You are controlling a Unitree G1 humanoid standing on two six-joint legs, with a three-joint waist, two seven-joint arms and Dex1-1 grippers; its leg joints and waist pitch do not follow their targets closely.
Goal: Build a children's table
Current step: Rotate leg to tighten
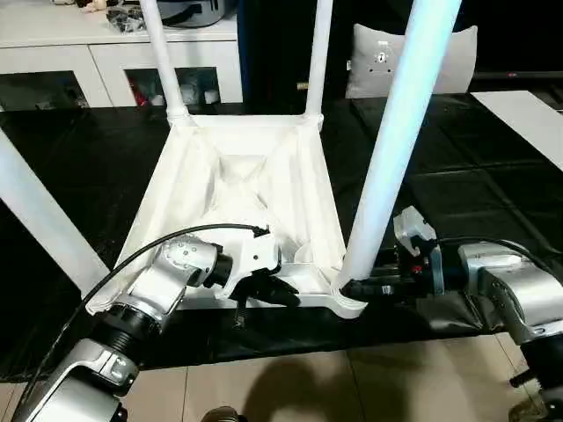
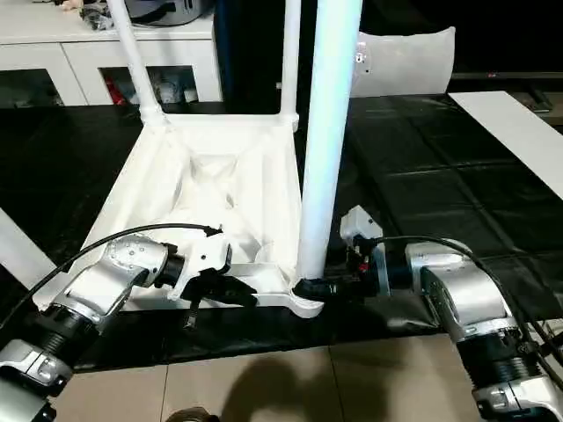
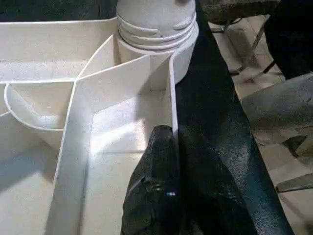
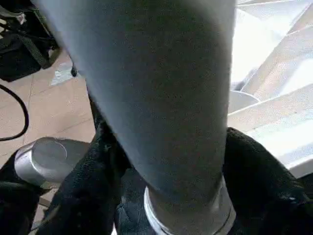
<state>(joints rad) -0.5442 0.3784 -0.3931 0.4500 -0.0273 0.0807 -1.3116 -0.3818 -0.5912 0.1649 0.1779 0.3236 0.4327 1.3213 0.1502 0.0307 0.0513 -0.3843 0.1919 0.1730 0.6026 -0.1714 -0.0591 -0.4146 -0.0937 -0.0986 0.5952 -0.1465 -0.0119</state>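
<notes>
Table top [image 1: 237,193] is lying upside down on the black mat, legs pointing up. Left gripper [image 3: 168,161] is clamping the near rim wall, jaws together on it. Right gripper [image 2: 327,287] is straddling the base of the near-right leg [image 1: 396,141], jaws apart around it. Advice: keep the rim pinned, turn the leg squarely into its socket. No readable labels.

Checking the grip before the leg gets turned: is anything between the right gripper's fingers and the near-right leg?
Nothing visible. The right gripper has a black finger on either side of the leg, just above its corner socket.
</notes>
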